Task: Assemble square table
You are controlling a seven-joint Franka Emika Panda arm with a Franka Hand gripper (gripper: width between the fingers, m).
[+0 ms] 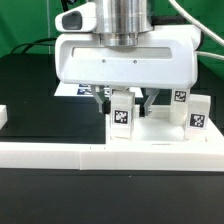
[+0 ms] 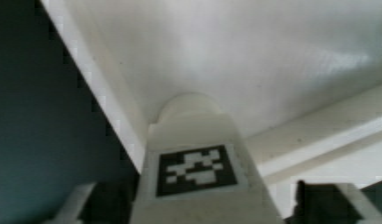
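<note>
The gripper (image 1: 122,103) had its fingers open around one white leg block (image 1: 122,112) with a black-and-white tag, which stood upright on the smooth white square slab (image 1: 150,132), just behind the low white rail fence (image 1: 60,152) that ran along the near edge. Two more matte plastic leg blocks (image 1: 197,113) stood at the exterior view's right, near that one. My worry was that the slick, rounded leg could tilt or slip in the grip and miss its hole, or bump those neighbours.
</note>
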